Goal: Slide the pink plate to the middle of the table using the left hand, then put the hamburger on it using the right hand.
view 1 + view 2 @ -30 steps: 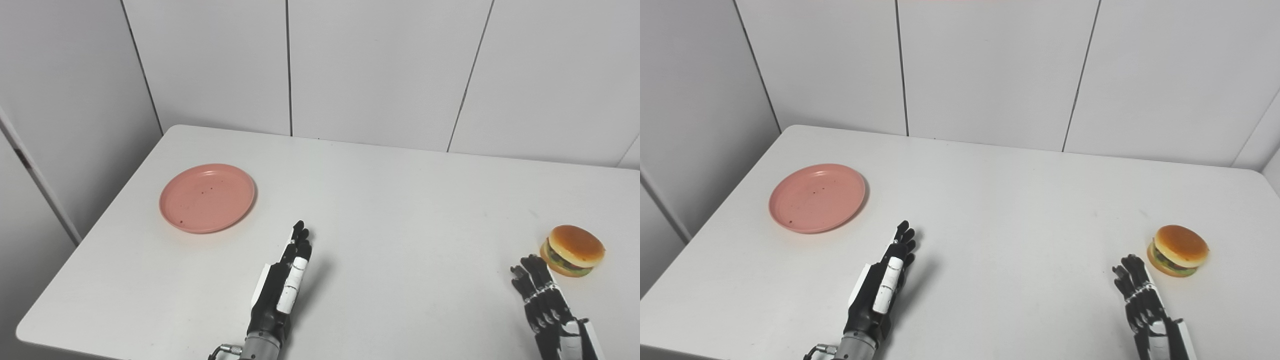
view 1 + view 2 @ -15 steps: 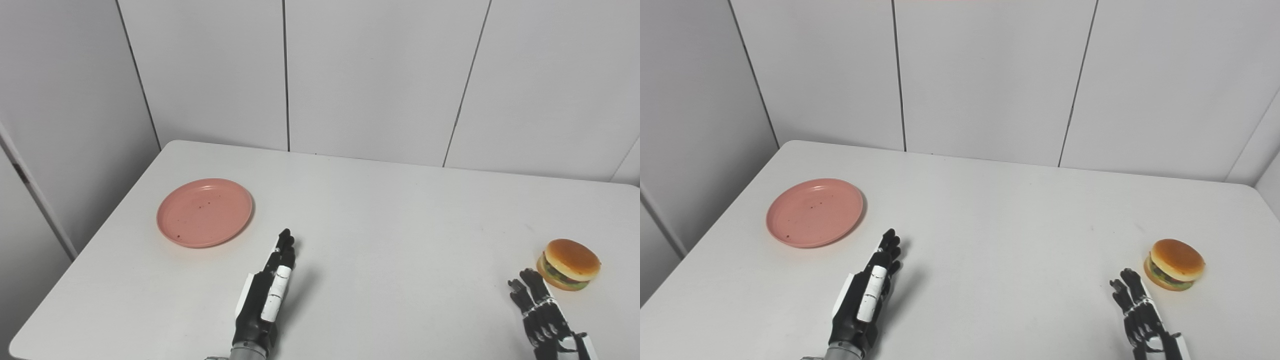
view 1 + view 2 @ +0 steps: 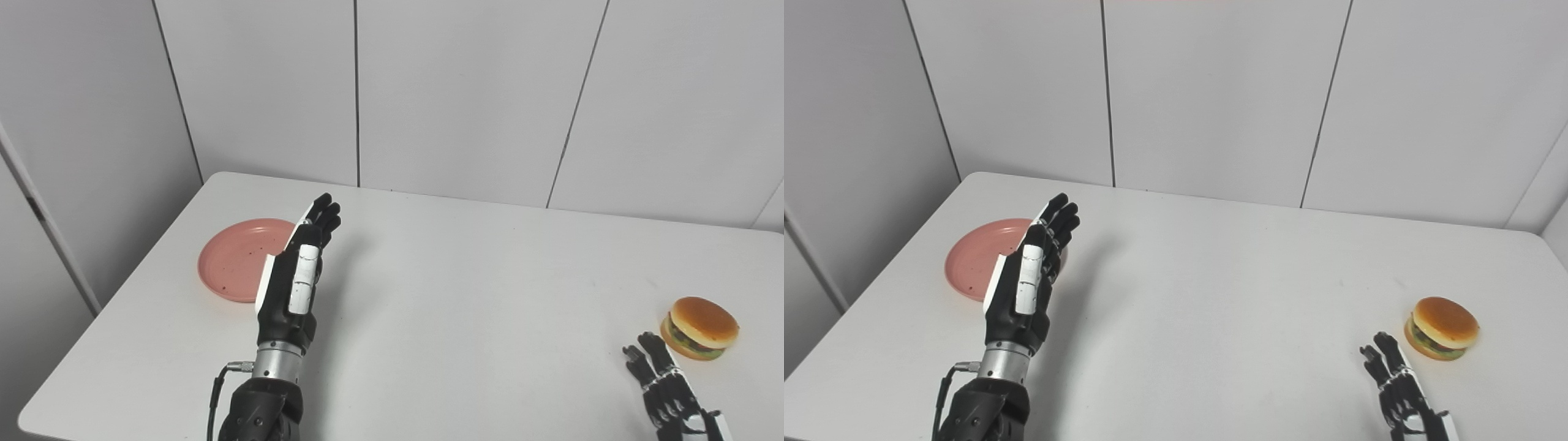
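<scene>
The pink plate [image 3: 229, 260] lies flat on the white table [image 3: 465, 294] at its left side, partly hidden behind my left hand. My left hand [image 3: 297, 275] is raised above the table at the plate's right edge, fingers straight and close together, holding nothing. It also shows in the right eye view [image 3: 1029, 282], as does the plate [image 3: 974, 263]. The hamburger [image 3: 699, 319] sits on the table at the far right. My right hand [image 3: 664, 383] rests low by the front edge, just left of and nearer than the hamburger, open and empty.
The table's left edge [image 3: 122, 288] runs close to the plate. White wall panels [image 3: 465, 92] stand behind the table's far edge. Nothing else lies on the table.
My left hand has lifted off the table and moved forward and left, now overlapping the plate's right edge. The right hand, plate and hamburger have stayed put. The camera tilted slightly.
</scene>
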